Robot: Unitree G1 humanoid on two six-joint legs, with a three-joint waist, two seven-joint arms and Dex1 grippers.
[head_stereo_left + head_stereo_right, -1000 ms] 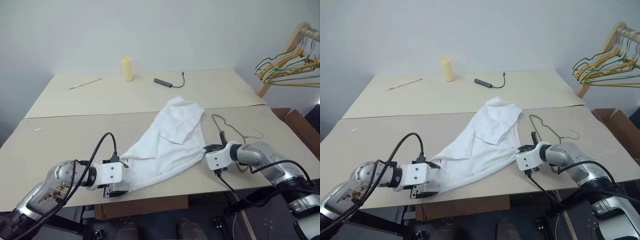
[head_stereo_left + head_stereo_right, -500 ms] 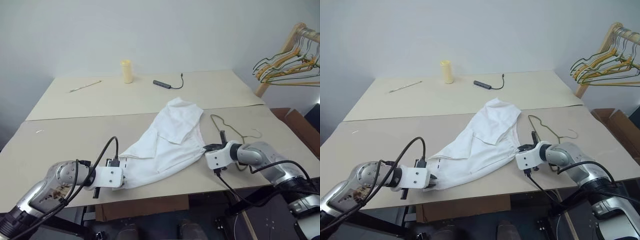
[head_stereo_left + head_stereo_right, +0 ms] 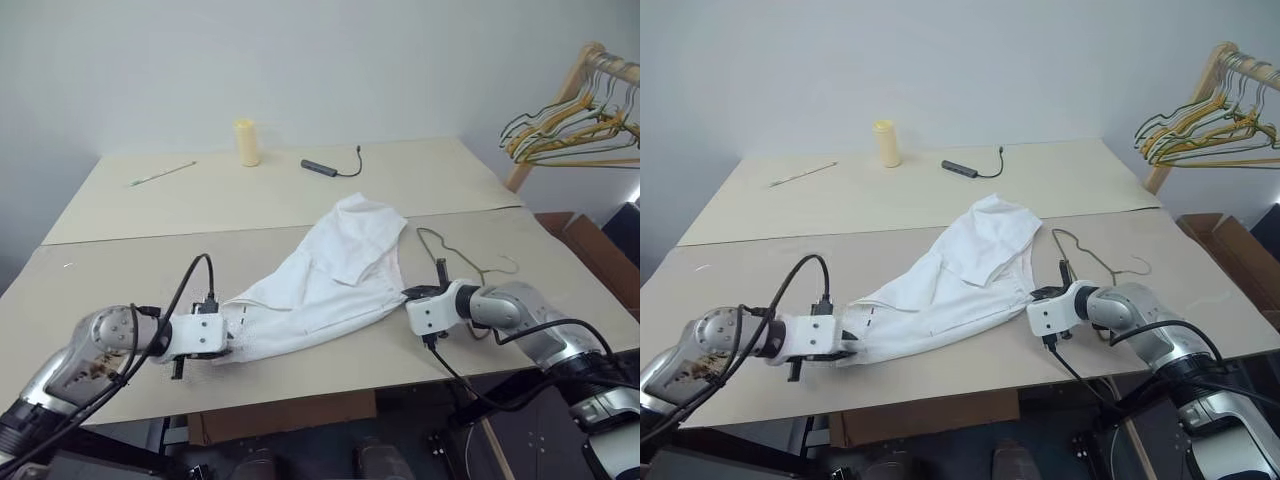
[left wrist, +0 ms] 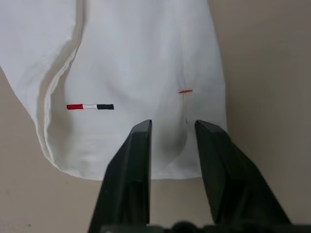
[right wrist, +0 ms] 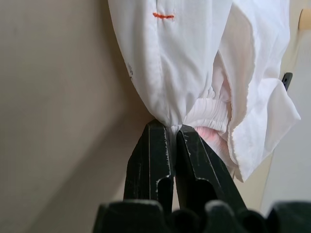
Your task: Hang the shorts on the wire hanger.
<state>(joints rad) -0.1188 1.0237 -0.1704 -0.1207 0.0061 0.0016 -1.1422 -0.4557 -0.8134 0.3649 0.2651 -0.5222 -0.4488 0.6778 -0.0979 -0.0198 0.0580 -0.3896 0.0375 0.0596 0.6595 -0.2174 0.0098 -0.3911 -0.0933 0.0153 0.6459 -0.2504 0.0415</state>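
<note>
The table (image 3: 120, 270) carries the shorts (image 3: 330, 270), spread diagonally from mid-table toward its near edge, one leg folded over at the far end. The rack (image 3: 545, 120) stands beyond the right corner with bunched hangers (image 3: 570, 125). The right gripper (image 5: 171, 133) is pressed tight on the gathered waistband. The left gripper (image 4: 171, 127) has its fingers (image 4: 133, 160) spread over the hem, cloth lying between them ungripped. The wire hanger (image 3: 455, 255) lies flat just right of the shorts. At the far edge sit a cup (image 3: 245, 142), a cable (image 3: 335, 168) and a pen (image 3: 162, 173).
</note>
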